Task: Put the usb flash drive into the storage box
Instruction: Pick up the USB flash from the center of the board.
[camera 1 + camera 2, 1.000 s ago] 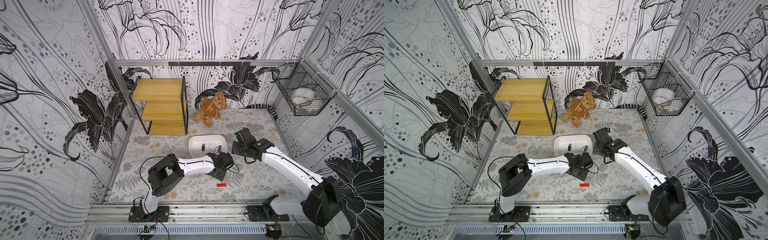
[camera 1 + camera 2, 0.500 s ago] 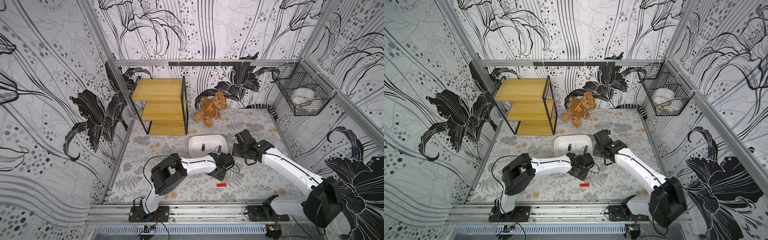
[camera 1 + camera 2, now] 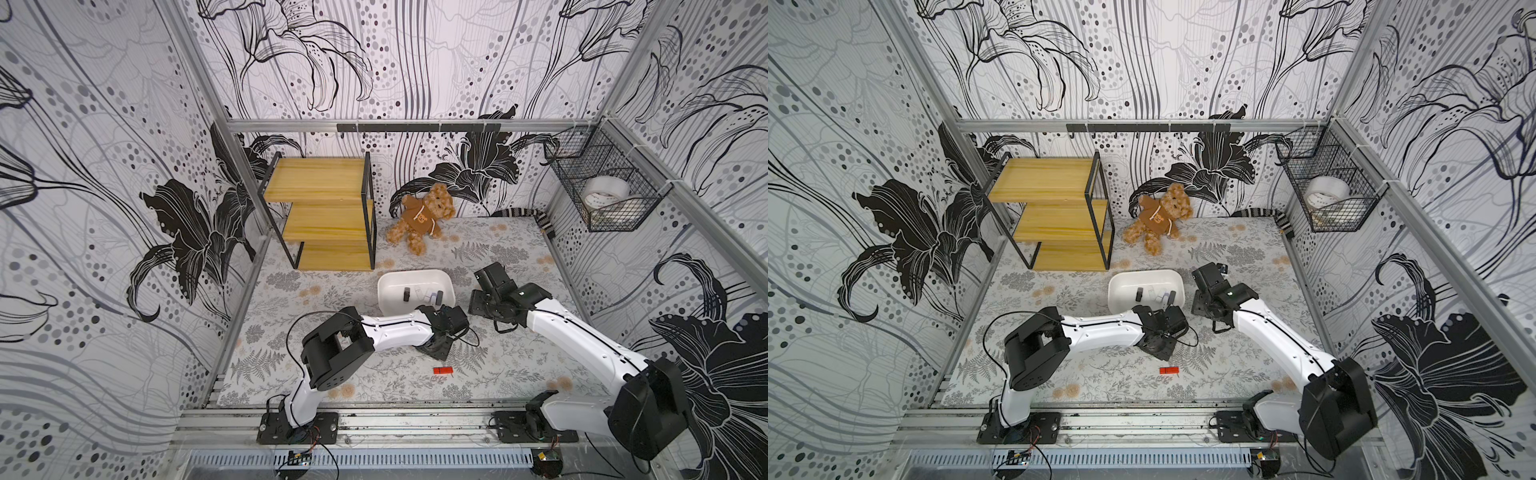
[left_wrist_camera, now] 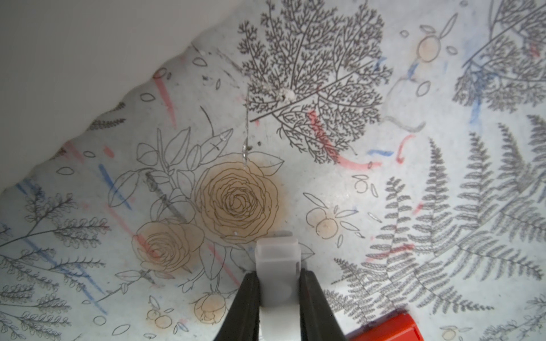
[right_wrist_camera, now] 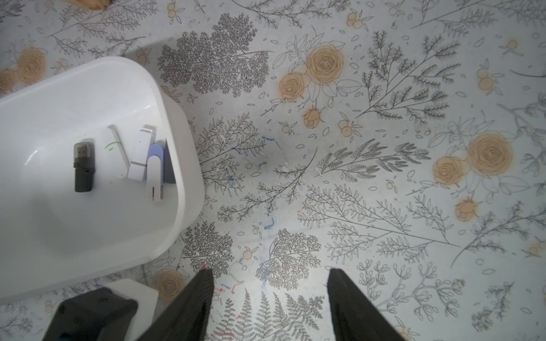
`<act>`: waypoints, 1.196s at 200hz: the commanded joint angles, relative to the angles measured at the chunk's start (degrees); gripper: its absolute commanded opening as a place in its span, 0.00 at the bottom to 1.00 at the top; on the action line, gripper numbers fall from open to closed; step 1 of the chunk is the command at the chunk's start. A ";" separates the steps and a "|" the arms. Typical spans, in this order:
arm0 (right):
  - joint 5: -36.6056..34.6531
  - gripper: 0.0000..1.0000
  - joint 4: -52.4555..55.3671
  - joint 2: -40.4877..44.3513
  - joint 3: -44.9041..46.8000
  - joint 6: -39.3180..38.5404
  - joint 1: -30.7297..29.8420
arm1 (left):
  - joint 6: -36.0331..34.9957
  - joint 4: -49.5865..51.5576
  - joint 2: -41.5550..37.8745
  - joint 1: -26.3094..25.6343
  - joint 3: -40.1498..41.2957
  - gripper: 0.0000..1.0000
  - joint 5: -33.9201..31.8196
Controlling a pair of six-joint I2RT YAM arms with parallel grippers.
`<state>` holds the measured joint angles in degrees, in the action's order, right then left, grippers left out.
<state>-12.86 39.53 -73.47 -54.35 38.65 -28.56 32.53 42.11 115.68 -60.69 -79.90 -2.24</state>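
My left gripper [image 4: 279, 274] is shut on a white usb flash drive [image 4: 277, 259] with a frosted cap, low over the floral mat. It is just off the near right corner of the storage box [image 3: 386, 305], a shallow white tub whose wall fills a corner of the left wrist view [image 4: 74, 73]. In both top views the left wrist [image 3: 442, 322] hides the held drive. A red usb flash drive [image 3: 442, 370] [image 4: 384, 327] lies on the mat nearer the front. My right gripper [image 5: 270, 271] stands open and empty over the mat, right of the box [image 5: 189, 165].
Several flash drives lie in the box, among them a black one [image 5: 84, 166] and a white and blue one [image 5: 155, 174]. A wooden shelf [image 3: 328, 216] and teddy bear [image 3: 424, 216] stand at the back. A wire basket [image 3: 602, 195] hangs on the right wall.
My left gripper has closed on the white flash drive beside the box. The left arm's elbow swung slightly right. The right arm barely moved.
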 commanded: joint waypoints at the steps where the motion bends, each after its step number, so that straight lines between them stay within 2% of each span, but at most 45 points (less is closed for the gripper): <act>1: 1.12 0.67 1.48 0.30 2.56 2.65 0.26 | 0.68 -0.35 0.38 0.04 2.14 0.02 1.59; 5: 1.23 0.67 1.36 0.57 3.08 2.98 0.26 | 0.66 -0.28 0.34 0.12 2.20 0.00 1.60; 40: 2.54 0.66 -0.45 0.70 6.67 5.42 0.26 | 1.04 2.97 -2.34 0.22 0.92 0.00 0.65; 69: 4.14 0.61 -1.69 0.24 8.06 5.60 0.19 | 2.08 9.18 -8.59 1.18 -0.91 0.00 -3.07; 85: 4.85 0.51 -1.91 0.34 8.73 5.08 0.18 | 2.95 12.55 -12.83 2.52 -0.52 0.00 -5.17; 99: 5.57 0.36 -1.61 0.41 9.04 4.85 -0.01 | 3.49 14.31 -16.56 3.99 0.59 0.00 -6.54; 110: 6.21 0.31 -1.30 0.50 9.30 4.98 -0.77 | 3.62 15.31 -19.07 5.45 1.14 0.00 -7.30; 126: 6.67 0.14 -0.28 -0.17 8.93 6.53 -3.73 | 3.59 16.64 -21.43 7.92 1.58 0.00 -8.45; 144: 6.99 0.00 1.07 -1.67 7.68 9.51 -9.44 | 2.87 17.55 -23.08 10.38 1.76 0.00 -9.21; 184: 10.73 0.00 1.77 -3.78 7.03 14.40 -18.30 | 1.72 17.68 -24.18 13.47 2.33 0.00 -9.82; 239: 19.69 0.00 2.95 -5.42 6.95 13.77 -22.10 | 1.60 16.37 -24.32 14.33 4.34 0.00 -8.77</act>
<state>2.24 39.86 -77.19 -46.28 51.46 -49.41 34.79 58.94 92.18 -46.76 -76.90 -10.90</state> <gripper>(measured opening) 0.042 0.227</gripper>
